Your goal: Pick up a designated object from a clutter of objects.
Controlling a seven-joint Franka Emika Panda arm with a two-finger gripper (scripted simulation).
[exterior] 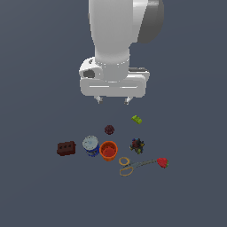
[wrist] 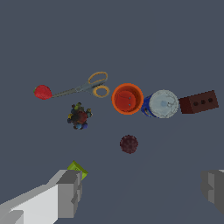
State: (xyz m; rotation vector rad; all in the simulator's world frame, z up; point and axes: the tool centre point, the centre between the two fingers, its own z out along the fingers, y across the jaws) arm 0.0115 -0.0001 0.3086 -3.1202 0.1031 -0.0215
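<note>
1. While the white arm fills the upper middle of the exterior view, its hand [exterior: 113, 101] hangs above the clutter with both short fingers spread wide apart, and nothing sits between them.
2. The speckled cluster [exterior: 137, 145], the designated object, lies on the grey tabletop [exterior: 40, 190] at centre-right of the exterior view, just right of the orange cup [exterior: 108, 150].
3. In that view the blue-white can [exterior: 91, 145] touches the cup's left side, and the brown box [exterior: 66, 148] sits a little further left, apart from the can.
4. The dark red ball [exterior: 109, 129] rests above the cup, nearer the hand, and the green block [exterior: 136, 119] lies up and to the right of the ball.
5. The yellow-handled scissors [exterior: 131, 166] lie below the cluster, their blade tips reaching the red strawberry [exterior: 162, 162] at the right end.
6. In the wrist view, a grey finger [wrist: 70, 192] shows at the lower left, partly covering the green block.
</note>
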